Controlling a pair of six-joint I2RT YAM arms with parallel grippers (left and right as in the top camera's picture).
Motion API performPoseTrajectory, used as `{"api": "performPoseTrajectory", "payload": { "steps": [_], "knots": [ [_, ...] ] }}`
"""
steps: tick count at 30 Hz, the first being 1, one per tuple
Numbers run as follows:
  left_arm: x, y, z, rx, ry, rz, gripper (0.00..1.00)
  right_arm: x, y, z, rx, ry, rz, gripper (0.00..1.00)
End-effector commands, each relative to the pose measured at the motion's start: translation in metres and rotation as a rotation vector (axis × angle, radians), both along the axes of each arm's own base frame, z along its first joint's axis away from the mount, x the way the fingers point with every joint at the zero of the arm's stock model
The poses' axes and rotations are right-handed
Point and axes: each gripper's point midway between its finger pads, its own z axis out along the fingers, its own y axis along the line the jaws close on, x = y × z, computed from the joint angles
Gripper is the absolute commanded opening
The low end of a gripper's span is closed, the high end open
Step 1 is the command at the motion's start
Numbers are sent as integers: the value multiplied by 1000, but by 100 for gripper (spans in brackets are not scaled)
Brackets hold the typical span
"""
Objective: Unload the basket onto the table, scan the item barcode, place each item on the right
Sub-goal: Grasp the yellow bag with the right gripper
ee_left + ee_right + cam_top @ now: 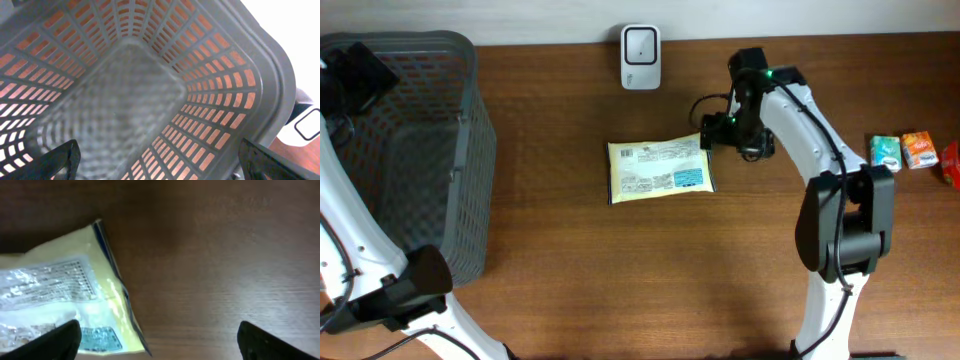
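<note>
Wood-grain table (570, 290) is seen from above, with the yellow packet (660, 170) laid flat near its middle, printed label upward. The right gripper (160, 345) is held just beside the packet's right edge, jaws spread wide with nothing between them. The left gripper (160, 167) is poised over the grey basket (260, 75), likewise wide and empty. A white unit (641, 57), possibly a scanner, is stood beyond the packet.

i find open wood table (620, 290) in front of the yellow packet (660, 170); mesh basket (470, 120) blocks the left, scanner (641, 57) stands behind.
</note>
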Motion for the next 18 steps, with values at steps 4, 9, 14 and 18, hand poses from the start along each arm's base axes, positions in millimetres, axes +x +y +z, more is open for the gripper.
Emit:
{"api": "performPoseTrajectory", "payload": {
  "steps": [4,9,14,18],
  "knots": [
    [-5,-3,12,2,-33,6,99,-9,36,-17,151,-18,198,99],
    [-5,-3,12,2,-33,6,99,-15,49,-43,221,-37,214,99],
    [-5,-3,12,2,-33,6,99,-16,69,-54,354,-90,243,85],
    [-5,-3,12,2,-33,6,99,-18,68,-55,354,-80,236,4]
  ]
}}
